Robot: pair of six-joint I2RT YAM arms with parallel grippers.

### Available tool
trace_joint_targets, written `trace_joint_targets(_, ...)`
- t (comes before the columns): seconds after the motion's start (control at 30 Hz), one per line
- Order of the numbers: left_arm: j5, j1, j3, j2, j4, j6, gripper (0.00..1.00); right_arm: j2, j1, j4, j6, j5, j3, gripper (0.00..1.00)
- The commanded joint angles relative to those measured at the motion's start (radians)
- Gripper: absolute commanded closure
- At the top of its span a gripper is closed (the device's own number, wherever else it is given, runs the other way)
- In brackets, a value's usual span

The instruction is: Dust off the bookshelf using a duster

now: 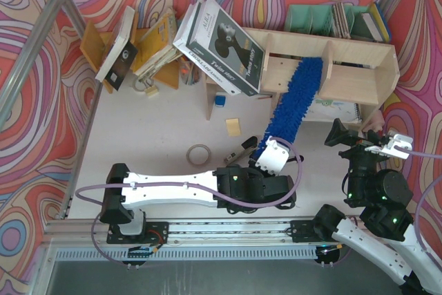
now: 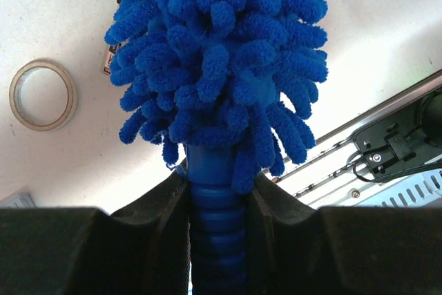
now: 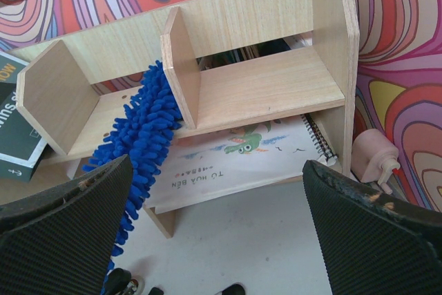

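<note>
The pale plywood bookshelf (image 1: pixel 352 77) stands at the back right, its open compartments facing me (image 3: pixel 262 88). The fluffy blue duster (image 1: pixel 293 98) slants from my left gripper up into the middle compartment, where its head lies on the shelf board beside a divider (image 3: pixel 141 136). My left gripper (image 1: pixel 261 153) is shut on the duster's ribbed blue handle; the left wrist view shows both fingers pressed against the handle (image 2: pixel 217 198) below the chenille head (image 2: pixel 214 53). My right gripper (image 1: pixel 343 133) hovers open in front of the shelf's right end with nothing between its fingers (image 3: pixel 217 233).
A spiral notebook (image 3: pixel 235 157) lies under the shelf's lower board and a pink bottle (image 3: pixel 373 157) stands at its right side. A big book (image 1: pixel 221 46) leans on the shelf's left end. An orange rack of tilted books (image 1: pixel 138 46), a tape roll (image 1: pixel 199 154) and a yellow note (image 1: pixel 233 126) lie left.
</note>
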Motion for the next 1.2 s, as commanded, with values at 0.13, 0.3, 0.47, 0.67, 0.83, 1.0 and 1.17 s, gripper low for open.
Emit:
trace_joint_targets(0.13, -0.069, -0.004, -0.043, -0.088, 0.013, 0.013, 1.0, -0.016, -0.002, 0.012, -0.003, -0.002, 0.01, 0.01)
trace_joint_targets(0.3, -0.119, 0.014, -0.12, -0.169, -0.012, -0.046, 1.0, -0.015, -0.003, 0.012, -0.004, -0.003, 0.01, 0.01)
trace_joint_targets(0.47, -0.127, 0.029, -0.156, -0.209, -0.017, -0.061, 1.0, -0.016, -0.003, 0.011, -0.004, -0.002, 0.01, 0.01)
trace_joint_targets(0.67, -0.123, 0.029, -0.134, -0.19, -0.019, -0.051, 1.0, -0.014, -0.003, 0.008, -0.001, -0.001, 0.012, 0.01)
trace_joint_targets(0.83, -0.091, 0.032, -0.108, -0.152, 0.009, -0.014, 1.0, -0.013, -0.003, 0.009, -0.001, 0.001, 0.013, 0.01)
trace_joint_targets(1.0, -0.051, 0.032, -0.056, -0.096, 0.032, 0.034, 1.0, -0.01, -0.002, 0.008, -0.001, 0.001, 0.012, 0.01)
trace_joint_targets(1.17, 0.01, 0.03, -0.009, -0.043, 0.053, 0.076, 1.0, -0.011, -0.002, 0.009, -0.004, 0.002, 0.011, 0.01)
